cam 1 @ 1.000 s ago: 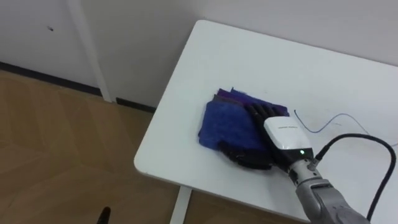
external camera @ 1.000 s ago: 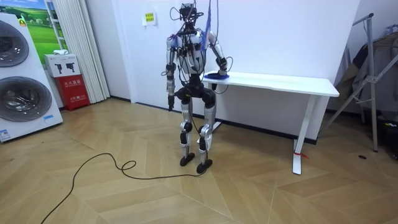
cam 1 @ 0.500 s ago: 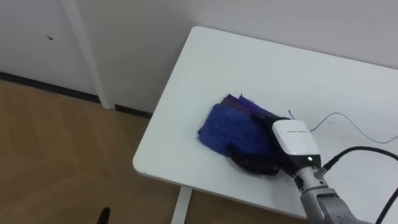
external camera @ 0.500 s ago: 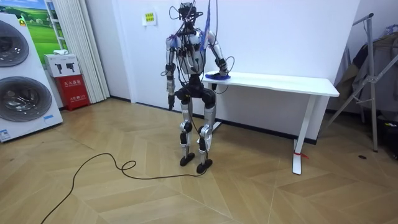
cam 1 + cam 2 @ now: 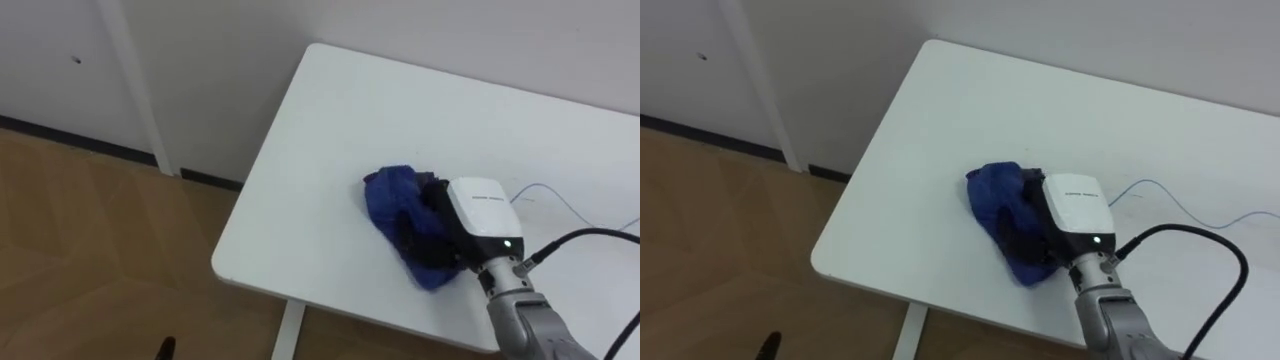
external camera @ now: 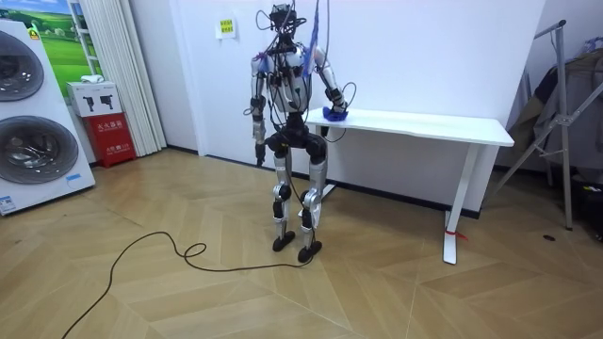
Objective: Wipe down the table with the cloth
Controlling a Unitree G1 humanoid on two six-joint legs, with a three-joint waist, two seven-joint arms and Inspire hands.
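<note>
**Operator:** Right hand [image 5: 478,208] status: what is it doing?

**Technician:** It is coming in from the lower right and resting palm-down on the blue cloth [image 5: 388,195]. Its dark fingers [image 5: 425,240] are curling into the fabric and gripping it. The cloth is bunching around them in 1 crumpled heap and is not lying flat.

**Operator:** Where is the cloth sitting?

**Technician:** It is sitting on the white table [image 5: 400,100], touching the tabletop. It is lying near the edge closest to the robot and close to the table's left end. 1 thin blue line [image 5: 560,195] is running across the tabletop just beyond the hand, apart from the cloth.

**Operator:** What is the left hand [image 6: 257,155] doing?

**Technician:** It is hanging at the robot's side in the room view, well apart from the table. I cannot tell its grip state.

**Operator:** Where is the robot standing?

**Technician:** It is standing upright on the wooden floor [image 6: 236,292], at the table end on the room view's left. A washing machine [image 6: 28,132] and a red box [image 6: 113,139] are standing well apart from it, further toward the room view's left.
</note>
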